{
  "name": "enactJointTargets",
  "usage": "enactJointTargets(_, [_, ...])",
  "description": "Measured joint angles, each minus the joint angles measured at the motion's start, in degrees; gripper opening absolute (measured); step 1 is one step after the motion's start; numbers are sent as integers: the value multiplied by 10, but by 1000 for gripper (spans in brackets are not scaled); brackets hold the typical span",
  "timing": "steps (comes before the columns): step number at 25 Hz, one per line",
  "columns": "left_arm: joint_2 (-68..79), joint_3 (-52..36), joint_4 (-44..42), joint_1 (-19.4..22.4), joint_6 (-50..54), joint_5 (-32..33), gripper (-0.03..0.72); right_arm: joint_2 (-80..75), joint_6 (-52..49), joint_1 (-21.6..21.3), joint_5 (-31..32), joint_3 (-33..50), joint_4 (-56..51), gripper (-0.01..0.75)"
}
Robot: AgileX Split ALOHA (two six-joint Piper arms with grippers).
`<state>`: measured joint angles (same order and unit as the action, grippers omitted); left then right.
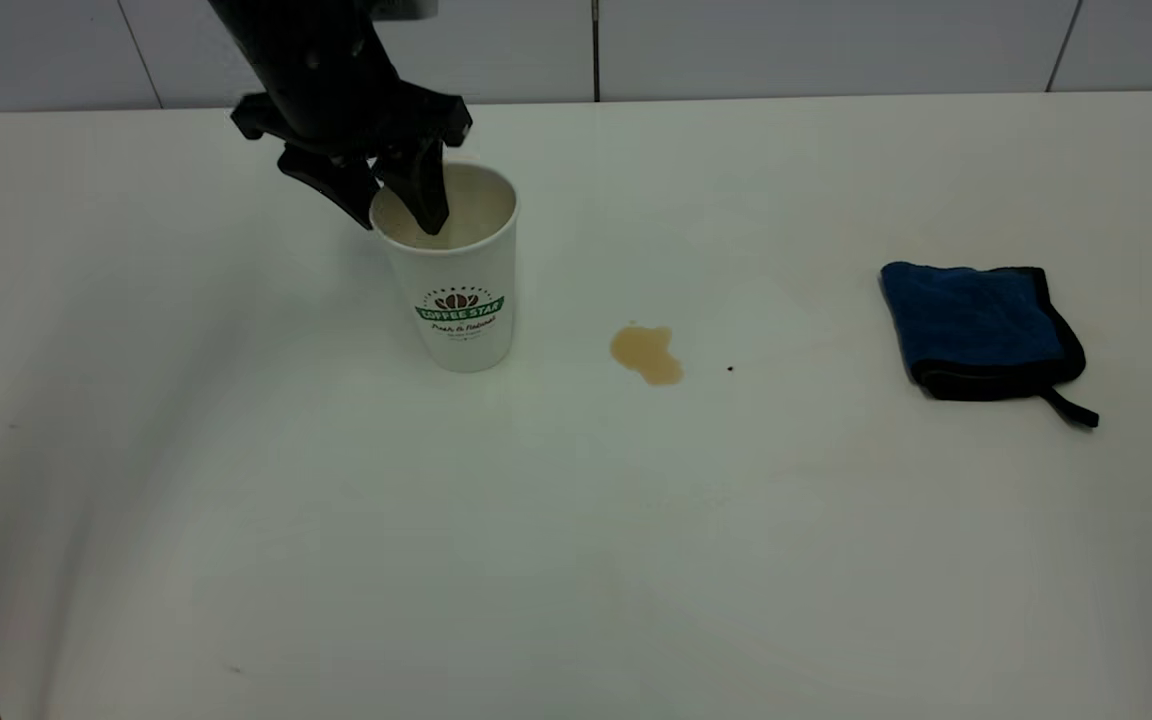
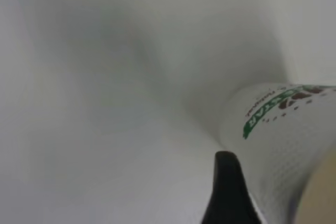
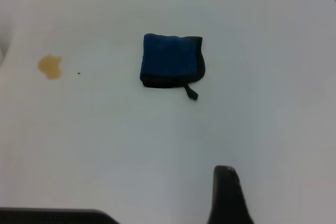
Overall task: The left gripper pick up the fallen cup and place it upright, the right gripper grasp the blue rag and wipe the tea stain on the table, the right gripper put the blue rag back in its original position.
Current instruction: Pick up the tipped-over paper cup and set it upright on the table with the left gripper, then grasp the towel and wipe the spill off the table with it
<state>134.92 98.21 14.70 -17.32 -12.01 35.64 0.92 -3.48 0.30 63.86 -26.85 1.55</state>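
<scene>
Cup: while it stands upright on the table (image 1: 236, 520), the cup (image 1: 456, 290) is left of the tea stain (image 1: 646, 354).
Left gripper: the left gripper (image 1: 391, 205) straddles the cup's rim, one finger inside, one outside; grip opening.
Blue rag: the blue rag (image 1: 981, 330) lies well right of the stain.
Right gripper: only one fingertip (image 3: 227, 195) is in frame.

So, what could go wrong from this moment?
1. The left gripper is releasing the cup at its rim, one finger inside; if it pulls away before opening fully, the upright cup may tip again.
2. The tea stain lies close beside the cup, so wiping with the rag might knock it.
</scene>
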Motion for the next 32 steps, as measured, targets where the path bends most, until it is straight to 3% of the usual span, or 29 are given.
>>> enactJointTargets(6, [-74,0,0,0,-11,52,584,0,0,0,0,0,0,545])
enactJointTargets(21, [-396,0,-25,0,36,312,585,0,0,0,0,0,0,545])
enactJointTargets(24, [-442,-5,-58,-1,64,313,585,0,0,0,0,0,0,545])
enactJointTargets(28, [-517,-74,-78,-1,83,313,585,0,0,0,0,0,0,545])
enactJointTargets(32, [-609,-204,-80,-1,86,313,585,0,0,0,0,0,0,545])
